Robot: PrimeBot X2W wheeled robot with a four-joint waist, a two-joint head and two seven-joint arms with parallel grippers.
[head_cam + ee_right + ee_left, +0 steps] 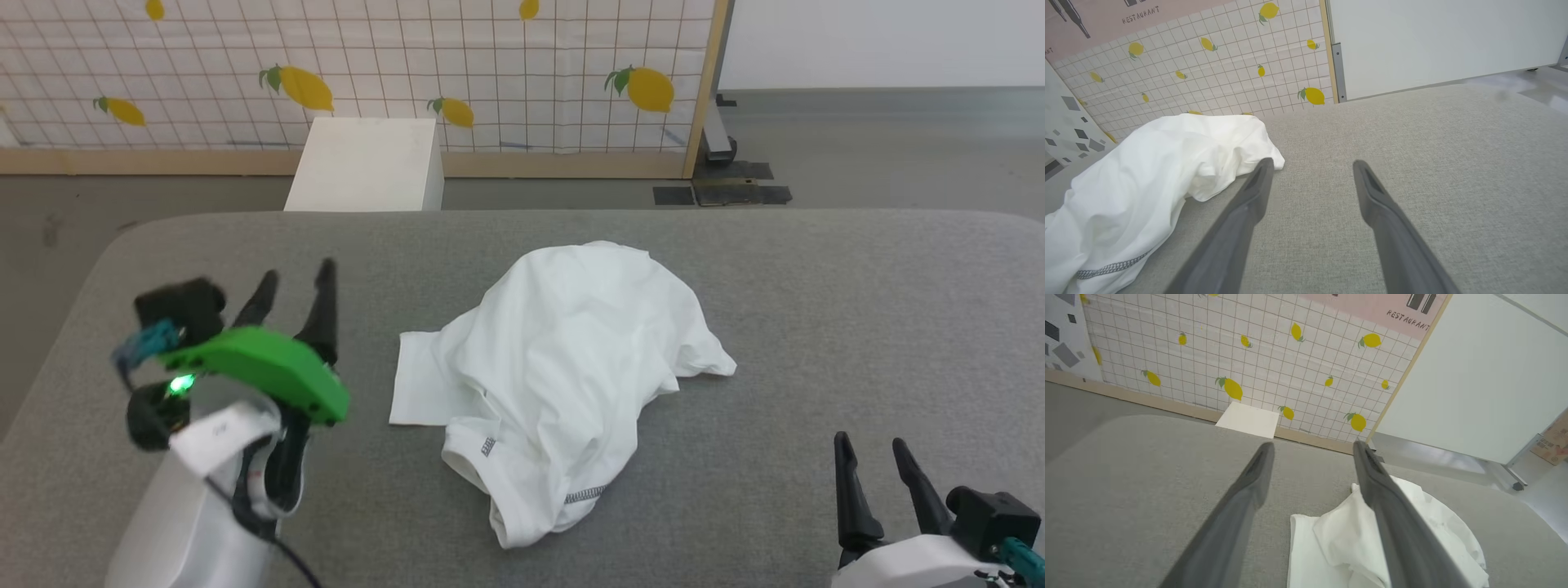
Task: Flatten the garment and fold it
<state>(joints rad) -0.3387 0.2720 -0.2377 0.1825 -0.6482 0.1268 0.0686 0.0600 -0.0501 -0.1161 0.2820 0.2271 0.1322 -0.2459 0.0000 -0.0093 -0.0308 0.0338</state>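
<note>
The garment (pixel 563 359), a white T-shirt with dark grey stitching, lies crumpled in a heap at the middle of the grey table (pixel 857 310). One flat sleeve sticks out on its left side. My left gripper (pixel 295 279) hovers left of that sleeve, open and empty. In the left wrist view the gripper (pixel 1312 451) has its fingers spread above the cloth, and the garment (pixel 1339 543) lies beneath the right finger. My right gripper (pixel 869 445) stands open at the lower right, apart from the garment. In the right wrist view this gripper (pixel 1310 163) is empty, with the garment (pixel 1155 175) to its left.
A white rigid box (pixel 367 163) stands on the floor behind the table's far edge. A lemon-patterned screen (pixel 490 65) with a wooden frame closes off the back. Bare grey tabletop lies on both sides of the heap.
</note>
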